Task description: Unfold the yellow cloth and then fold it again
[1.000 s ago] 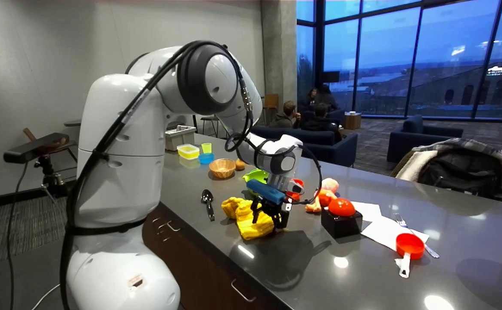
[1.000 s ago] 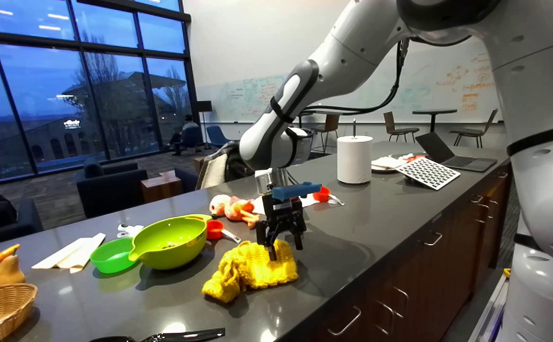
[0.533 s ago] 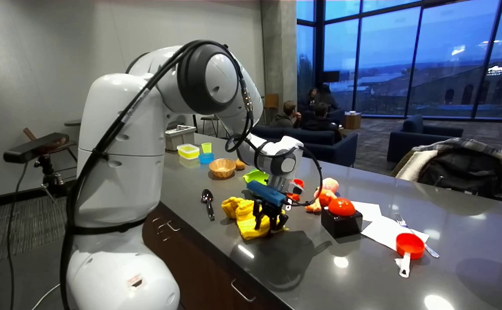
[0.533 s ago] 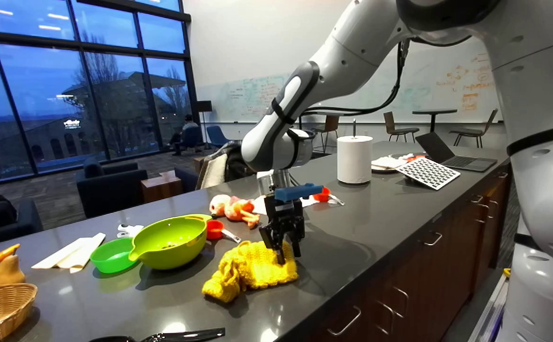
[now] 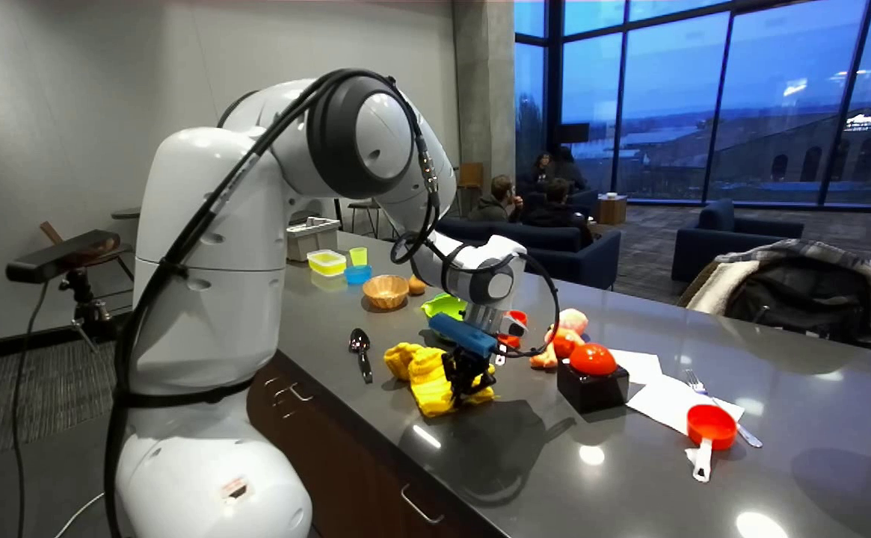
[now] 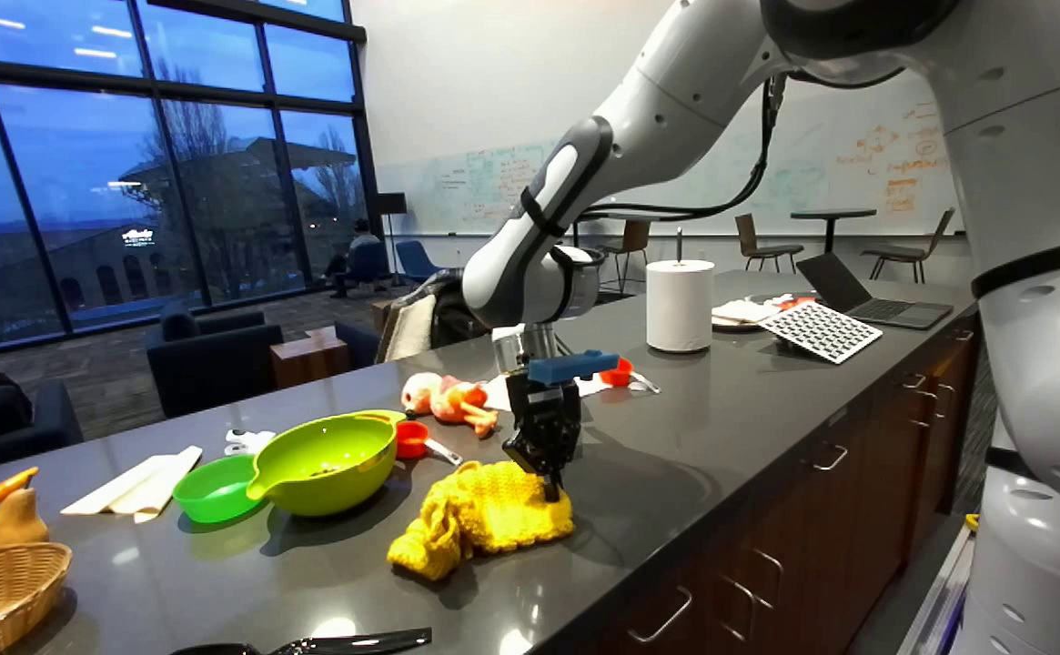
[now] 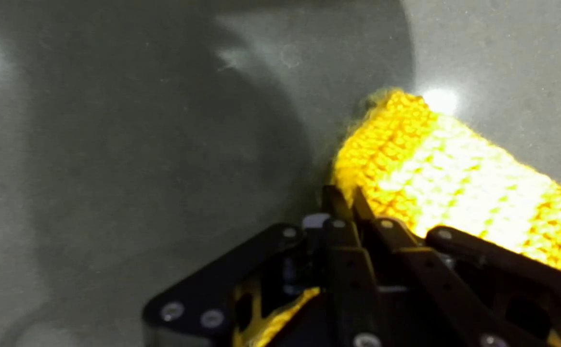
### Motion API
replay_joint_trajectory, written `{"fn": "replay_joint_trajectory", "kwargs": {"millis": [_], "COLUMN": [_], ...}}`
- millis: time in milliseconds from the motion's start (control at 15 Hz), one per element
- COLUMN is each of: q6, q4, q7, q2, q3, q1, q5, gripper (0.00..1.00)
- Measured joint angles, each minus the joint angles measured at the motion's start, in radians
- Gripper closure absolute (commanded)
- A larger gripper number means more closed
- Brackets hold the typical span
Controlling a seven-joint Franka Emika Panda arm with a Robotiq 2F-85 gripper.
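So, the cloth [image 6: 493, 518] lay on the counter [image 6: 693, 409], bright yellow, chunky-knit, bunched at one end; at the other, my gripper [image 7: 345, 196] had its fingers [image 7: 352, 284] nearly together, pinching the edge. A green dish [image 6: 211, 508] stood beside the lime bowl [image 6: 338, 494], which had dark flecks [image 6: 323, 472] inside. I couldn't read the whiteboard [image 6: 830, 173] or the lit sign [image 6: 138, 237] outside.

In both exterior views, a lit white sign [image 5: 863, 119] glows on a dark building [image 5: 795, 149] outside the windows [image 5: 771, 75] — two lines, the upper in larger slanted letters that open with what looks like a capital A, the rest too blurred to read. In an exterior view, a whiteboard [image 6: 830, 177] on the far wall [image 6: 511, 82] carries handwriting [image 6: 903, 153] in orange and green — no word legible. A small pale label [image 5: 235, 489] low on the robot arm [image 5: 229, 314] is too tiny to make out.
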State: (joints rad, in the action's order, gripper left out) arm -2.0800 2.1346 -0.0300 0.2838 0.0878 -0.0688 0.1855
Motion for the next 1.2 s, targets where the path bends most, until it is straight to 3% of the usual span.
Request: {"fn": "replay_joint_trajectory", "kwargs": {"millis": [333,867,1200], "q6": [0.061,0.421,0.528], "q4": [-0.017,-0.233,-0.338], "q7": [0.022,0.118,0.124], "q2": [-0.05,-0.151,-0.129], "q3": [0.0,0.03,0.045], "q1": [-0.014,-0.095,-0.117], "q5": [-0.086,-0.338,-0.395], "gripper": [0.99,0.99,0.99]}}
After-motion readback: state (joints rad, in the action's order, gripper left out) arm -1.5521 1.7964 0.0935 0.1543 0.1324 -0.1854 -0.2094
